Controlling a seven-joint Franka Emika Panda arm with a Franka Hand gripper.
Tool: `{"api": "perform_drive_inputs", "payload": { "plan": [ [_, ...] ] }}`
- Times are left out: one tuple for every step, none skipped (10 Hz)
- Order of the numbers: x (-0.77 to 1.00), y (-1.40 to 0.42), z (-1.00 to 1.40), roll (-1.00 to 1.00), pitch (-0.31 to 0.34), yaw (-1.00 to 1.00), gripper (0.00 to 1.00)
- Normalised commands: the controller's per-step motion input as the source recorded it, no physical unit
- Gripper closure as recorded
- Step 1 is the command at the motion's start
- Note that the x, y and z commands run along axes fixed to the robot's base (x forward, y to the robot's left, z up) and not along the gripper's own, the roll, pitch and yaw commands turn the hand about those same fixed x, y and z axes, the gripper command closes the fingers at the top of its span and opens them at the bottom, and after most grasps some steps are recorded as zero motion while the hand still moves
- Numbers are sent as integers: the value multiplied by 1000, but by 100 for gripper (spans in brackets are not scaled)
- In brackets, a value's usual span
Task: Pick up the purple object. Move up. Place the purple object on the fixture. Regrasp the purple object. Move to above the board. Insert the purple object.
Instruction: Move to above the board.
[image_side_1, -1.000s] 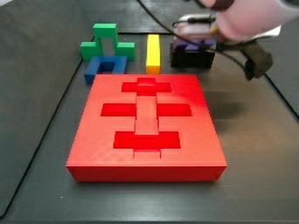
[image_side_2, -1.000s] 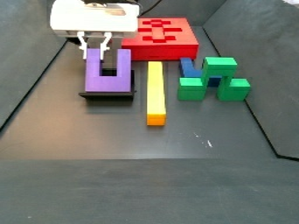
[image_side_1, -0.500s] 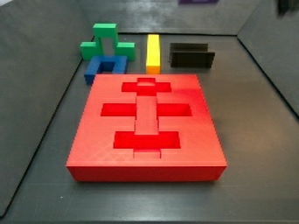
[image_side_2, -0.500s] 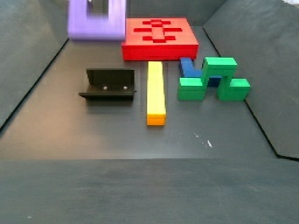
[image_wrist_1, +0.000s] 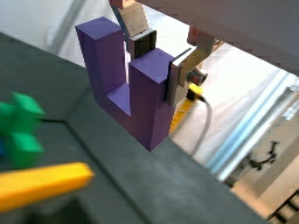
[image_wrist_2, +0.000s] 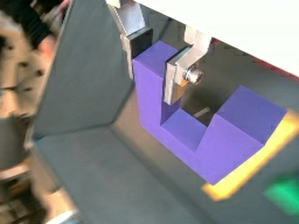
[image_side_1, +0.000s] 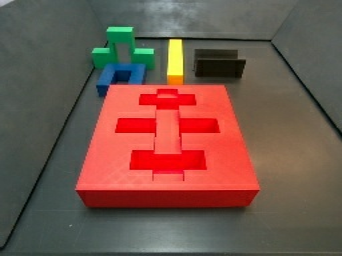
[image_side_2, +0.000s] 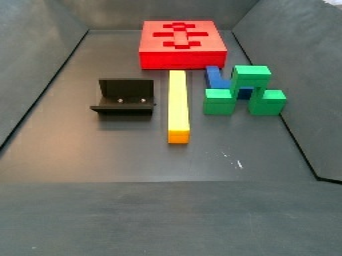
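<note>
Half a second ago a slice of the purple object and the arm still showed along the upper edge of both side views; now both are gone from them, so the side cameras only get the floor and the things on it.

In both wrist views the gripper (image_wrist_1: 163, 48) is pinching the purple object (image_wrist_1: 128, 83) by one of its prongs, silver fingers (image_wrist_2: 176, 74) pressed flat on either side, so the block hangs off the gripper up in the air, clear of the floor. How high it is can't be judged, since neither side view catches it.

In a side view the fixture (image_side_2: 124, 98) sits bare at about 9 o'clock from the yellow bar (image_side_2: 178, 104), just beside it but not touching. The board (image_side_2: 183, 42) is at 12 o'clock from the bar. The blue block (image_side_2: 217, 79) and green blocks (image_side_2: 246, 89) cluster at 3 o'clock from the bar.

In the wrist views the background is blurry: one shows a bit of yellow bar (image_wrist_1: 41, 185) and a green smear (image_wrist_1: 21, 122), cut off at the frame edge.
</note>
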Motion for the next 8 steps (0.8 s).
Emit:
{"api": "perform_drive_inputs", "payload": {
  "plan": [
    [-1318, -1400, 309, -1000, 50, -62, 100],
    [-1364, -1400, 289, -1000, 46, -56, 100],
    [-1366, -1400, 293, -1000, 47, -53, 100],
    [-1400, -1394, 302, -1000, 49, -43, 100],
    [-583, -531, 117, -1000, 48, -36, 100],
    [-215, -153, 22, -1000, 55, -33, 100],
    [-99, -57, -3, -1000, 71, -37, 100],
    [-80, -53, 30, -1000, 39, -23, 100]
  ]
}}
